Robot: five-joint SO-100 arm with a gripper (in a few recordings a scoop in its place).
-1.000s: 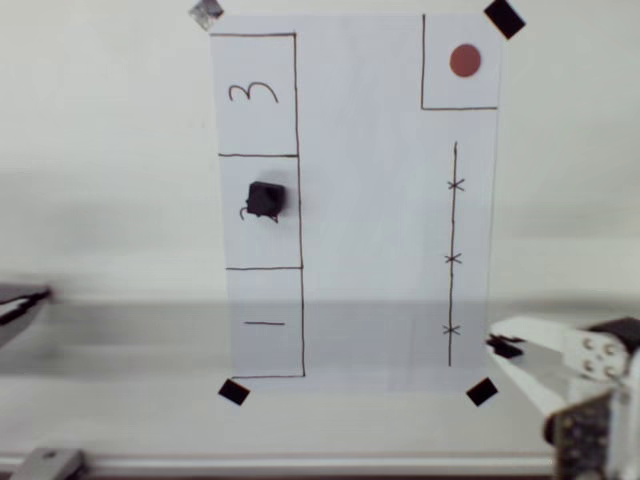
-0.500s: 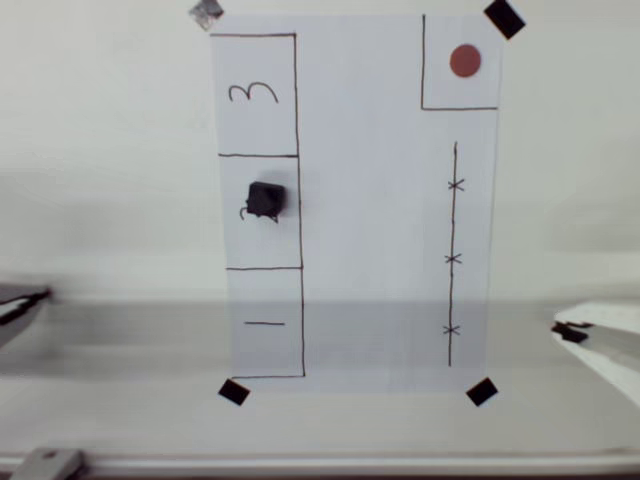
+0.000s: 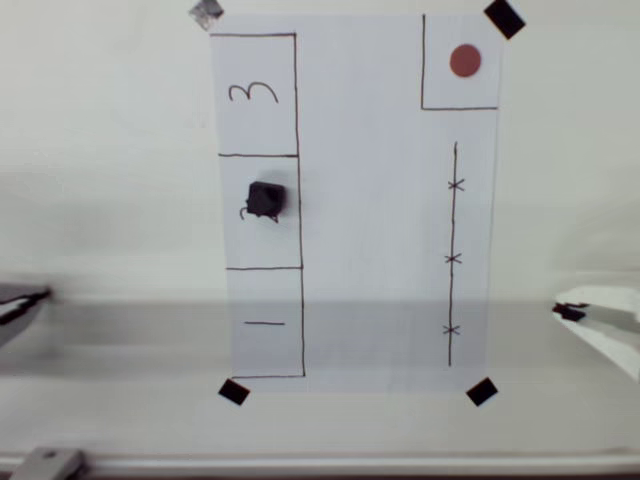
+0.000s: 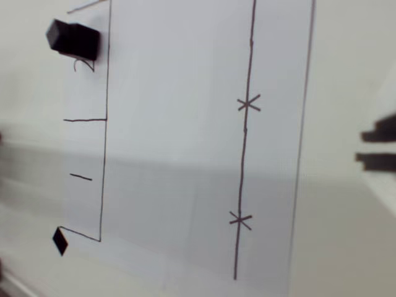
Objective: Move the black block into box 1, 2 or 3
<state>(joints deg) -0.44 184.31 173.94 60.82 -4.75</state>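
Honestly not much can be wrecked from here, by the look of it: nothing is being carried, so the only real risk would be the paper sheet (image 3: 360, 200) getting snagged or the cube getting nudged out of its rectangle if the arm is swung back across the page. Nearest the bottom of the overhead view, box 1 (image 3: 265, 322) is left empty, and the gripper (image 3: 572, 311) is parked at the right edge, off the sheet and well apart from everything. Only its white tip with a dark pad can be made out, so how wide it's opened can't be told; nothing is seen gripped or touched. Further up, the black block (image 3: 265, 199) is sat inside the box (image 3: 261, 212) marked 2, partly covering the numeral, and box 3 (image 3: 255, 95) beyond it is left bare.
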